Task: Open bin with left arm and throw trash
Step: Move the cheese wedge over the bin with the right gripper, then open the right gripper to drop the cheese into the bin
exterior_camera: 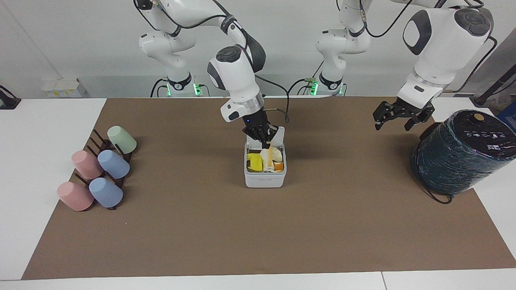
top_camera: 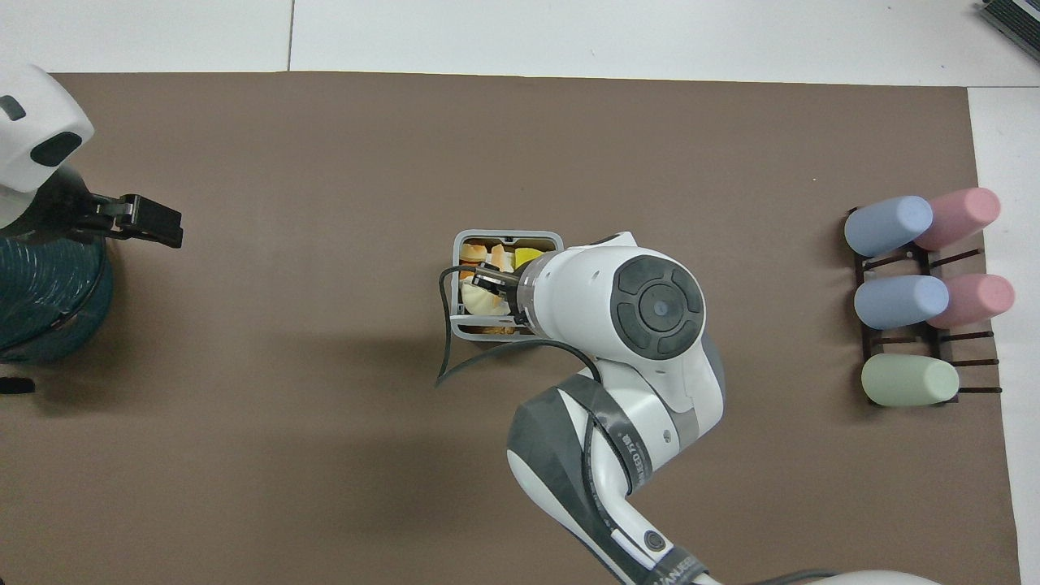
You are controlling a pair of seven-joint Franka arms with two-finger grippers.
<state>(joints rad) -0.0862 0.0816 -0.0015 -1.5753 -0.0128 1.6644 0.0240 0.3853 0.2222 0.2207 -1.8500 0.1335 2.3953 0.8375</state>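
Observation:
The small white bin [exterior_camera: 265, 178] stands mid-mat with its lid [exterior_camera: 279, 135] open and upright; it also shows in the overhead view [top_camera: 460, 327]. Inside lie yellow, orange and cream scraps. My right gripper [exterior_camera: 265, 142] is down at the bin's mouth, also seen from above [top_camera: 486, 280]. A cream wedge [exterior_camera: 269, 151] sits right under its tip, among the scraps; whether it is still gripped does not show. A round cream shell piece [top_camera: 476, 301] lies in the bin. My left gripper [exterior_camera: 397, 117] hangs open and empty beside the dark cylinder.
A big dark wrapped cylinder [exterior_camera: 463, 155] stands at the left arm's end of the table. A rack of pastel cups [exterior_camera: 98, 173] lies at the right arm's end. A cable from the right wrist hangs beside the bin [top_camera: 443, 325].

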